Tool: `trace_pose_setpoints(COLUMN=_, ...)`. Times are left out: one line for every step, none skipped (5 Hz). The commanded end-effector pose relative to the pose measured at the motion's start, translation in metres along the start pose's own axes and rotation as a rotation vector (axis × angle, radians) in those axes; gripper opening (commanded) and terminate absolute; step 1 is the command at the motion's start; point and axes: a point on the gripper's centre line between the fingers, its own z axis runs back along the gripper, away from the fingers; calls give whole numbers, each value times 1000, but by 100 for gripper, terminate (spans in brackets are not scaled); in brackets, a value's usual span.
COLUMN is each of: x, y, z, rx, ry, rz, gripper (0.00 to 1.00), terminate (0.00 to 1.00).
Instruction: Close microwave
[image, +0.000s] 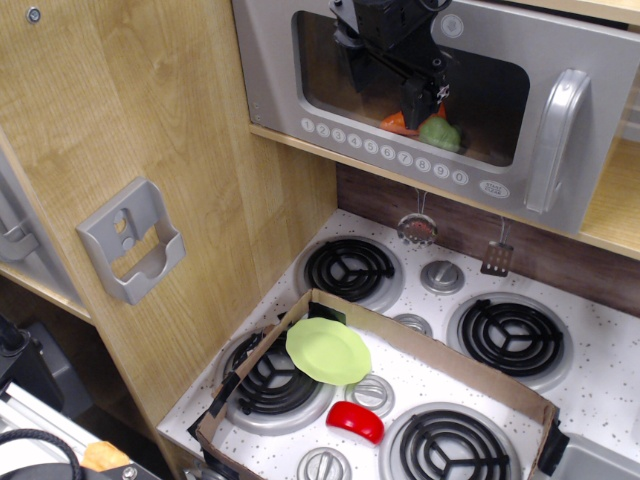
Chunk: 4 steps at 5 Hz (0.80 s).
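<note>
The microwave (430, 95) door looks flush, so closing seems done; the tool (400, 55), at twelve o'clock, touches its window, grip unclear

A toy stove top (600, 370), white with dark speckles, carried four black coil burners and several round silver knobs. On it lay a shallow cardboard box (440, 352), open at the top. Inside the box, a light green plate (328, 351) sat at the left, and a red piece (355, 421) lay just nearer than it. A grey wall-mounted holder (130, 241) hung on the wooden panel (130, 110) at the left. Two small utensils (417, 226) hung on the far wall.
</note>
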Motion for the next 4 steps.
trace_pose_setpoints(x=26, y=-2, z=10, rx=59, ry=-150, rz=-42, gripper=100, terminate=0)
trace_pose_setpoints(x=23, y=-3, z=14, rx=73, ry=-167, rz=-55, gripper=100, terminate=0)
trace_pose_setpoints(x=25, y=-3, z=14, rx=74, ry=-170, rz=-60, gripper=100, terminate=0)
trace_pose_setpoints(x=30, y=-2, z=16, rx=83, ry=-178, rz=-67, gripper=100, terminate=0)
